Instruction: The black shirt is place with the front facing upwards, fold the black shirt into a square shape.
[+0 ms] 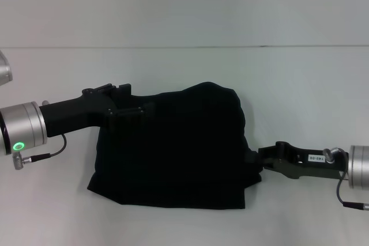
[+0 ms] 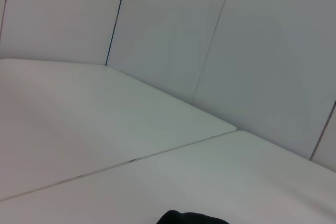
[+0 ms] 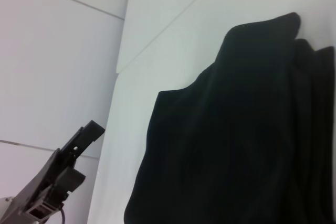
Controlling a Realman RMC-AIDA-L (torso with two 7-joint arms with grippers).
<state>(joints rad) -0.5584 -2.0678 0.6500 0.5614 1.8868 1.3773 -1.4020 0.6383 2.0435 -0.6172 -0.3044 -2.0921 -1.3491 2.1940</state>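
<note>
Cloth fills the middle of your head view: the black shirt (image 1: 179, 148) lies on the white desk (image 1: 300, 73) as a rough, folded block, no lettering showing, its near hem running ragged along the edge closest to you and its far edge humped up higher at the right corner. Nearest to you on the right, the right gripper (image 1: 258, 160) reaches in low from the side and meets the shirt at its right edge, near the lower corner — you cannot tell whether its fingers are spread or pinching, since the tips merge with the dark fabric. A little farther back on the left, the left gripper (image 1: 130, 109) comes in over the shirt's upper left corner, black against black, its fingers spread open. From the right wrist view the shirt (image 3: 236, 129) rises as a dark, creased mound, with the left gripper (image 3: 63, 174) beyond it. The left wrist view gives you mostly bare desk (image 2: 105, 129) with a seam — only a sliver of shirt (image 2: 191, 217) at the edge. Beyond stands a pale panelled wall (image 2: 236, 40).
</note>
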